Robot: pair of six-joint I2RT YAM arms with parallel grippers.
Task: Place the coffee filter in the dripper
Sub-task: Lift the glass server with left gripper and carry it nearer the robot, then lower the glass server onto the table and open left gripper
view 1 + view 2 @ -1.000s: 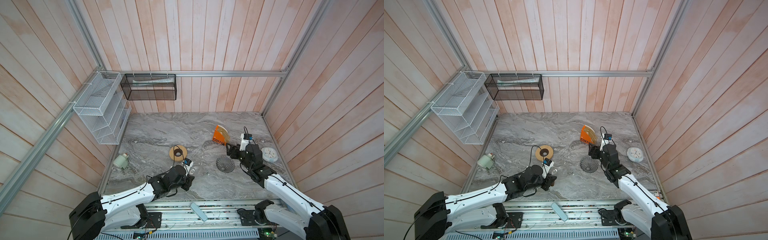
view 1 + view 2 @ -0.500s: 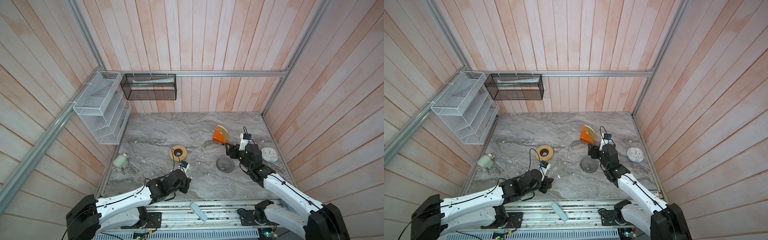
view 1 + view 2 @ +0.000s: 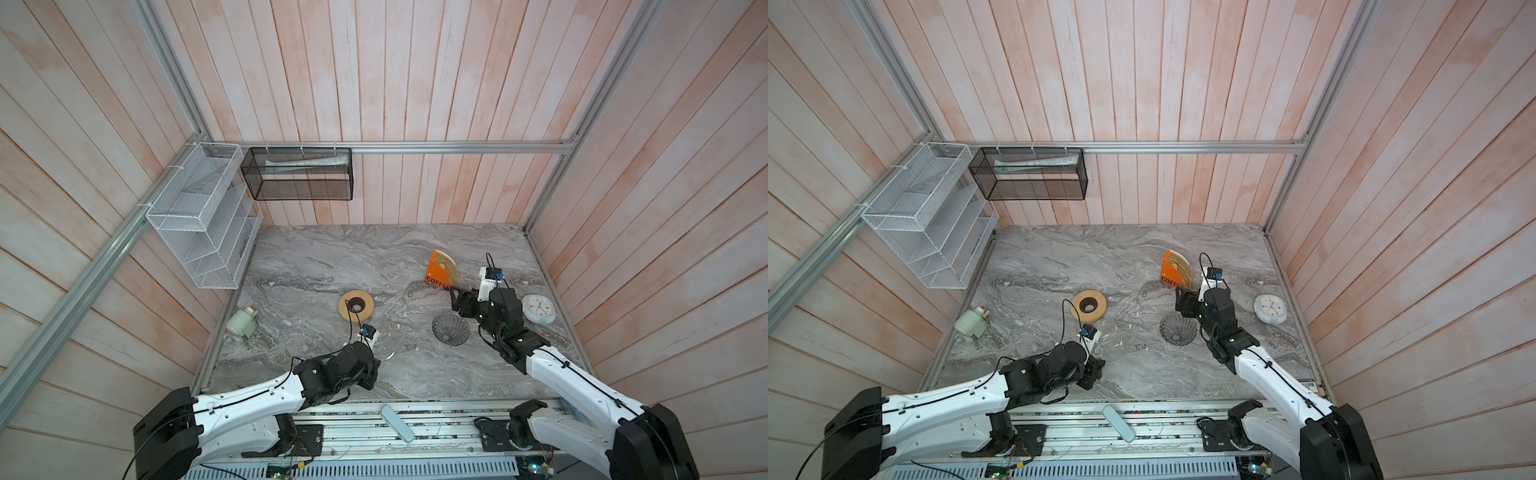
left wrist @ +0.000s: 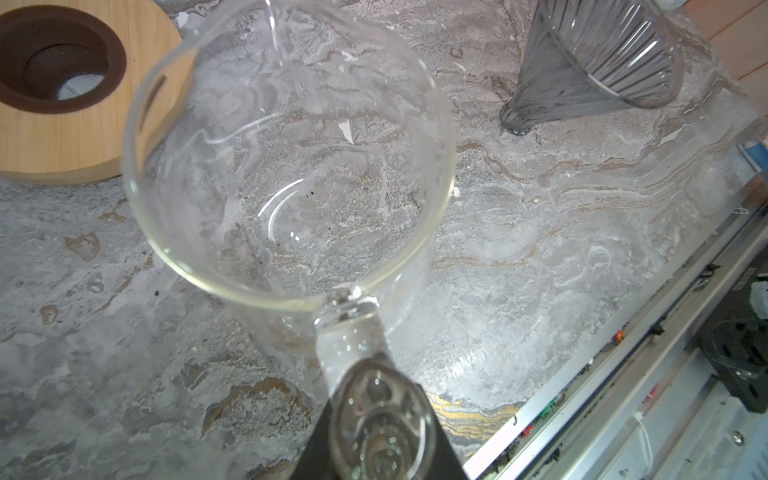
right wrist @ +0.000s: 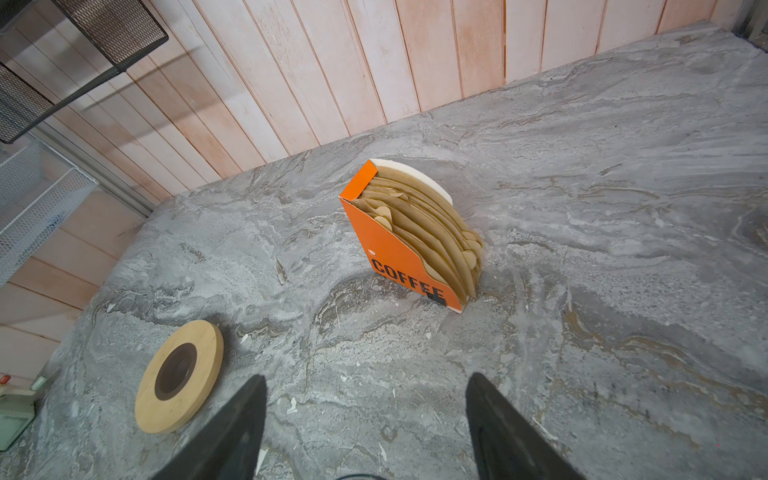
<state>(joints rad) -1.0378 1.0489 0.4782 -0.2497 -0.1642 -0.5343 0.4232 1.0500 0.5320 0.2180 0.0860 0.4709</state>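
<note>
With the left gripper backed nearward, jaws unreadable, the open, empty right gripper faced the tan paper coffee filter still in its far orange stand, beyond the smoky ribbed dripper.

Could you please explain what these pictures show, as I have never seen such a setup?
Two white robot arms with pincer grippers work on a marble table. Both top views look down on the whole scene; the wrist views come from cameras on each arm. The right gripper is open and empty, facing an orange stand of paper coffee filters. The left gripper is by the handle of a glass jug; whether it grips is unclear. Nearby lie the smoky dripper, empty, a wooden ring and a clock.
</note>
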